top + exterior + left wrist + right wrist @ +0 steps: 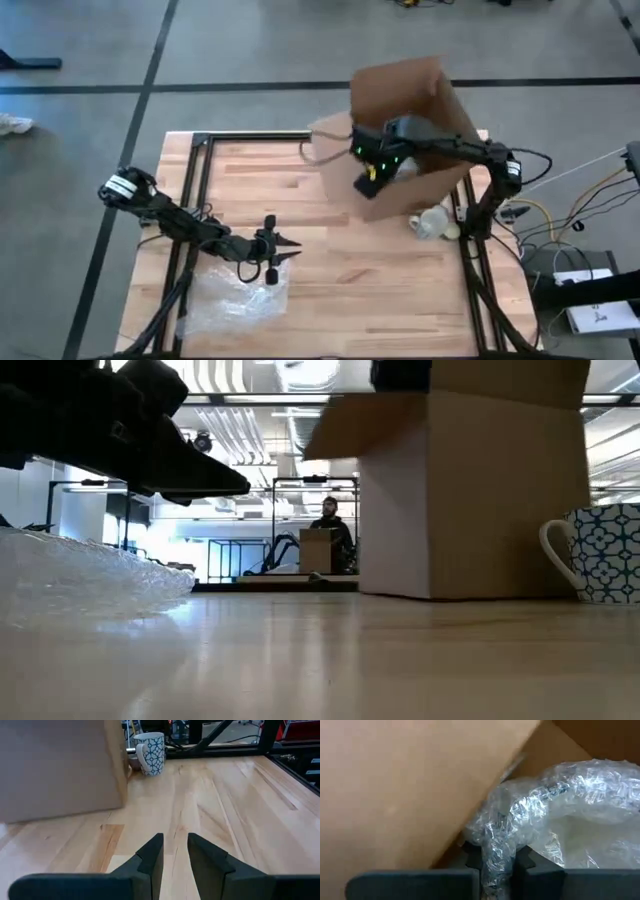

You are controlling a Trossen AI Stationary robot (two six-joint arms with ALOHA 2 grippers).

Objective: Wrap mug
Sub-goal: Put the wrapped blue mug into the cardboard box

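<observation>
A white mug with a blue pattern (430, 222) (600, 550) (152, 752) stands upright on the wooden table, next to the near right corner of a tilted open cardboard box (405, 135). My right gripper (497, 870) reaches into that box and is shut on a bubble-wrap bundle (580, 815) with something white inside. My left gripper (288, 250) (175, 852) hovers low over the table's middle left, open and holding nothing. It points toward the box and the mug. A loose sheet of bubble wrap (235, 300) (80, 575) lies flat on the table beside it. My right gripper pinches a bunched, twisted strand of the bubble wrap (496, 851) between its two fingers, at the edge of the bundle. The bundle lies inside the box against the cardboard wall. How many layers are caught does not show.
The box (470, 490) rests on the table's far right part, its flaps (330, 140) spread open. Black frame rails (195, 180) run along the table's left and right sides. Bare wood (380, 280) lies between my left gripper and the mug. A person sits far behind the table (330, 525).
</observation>
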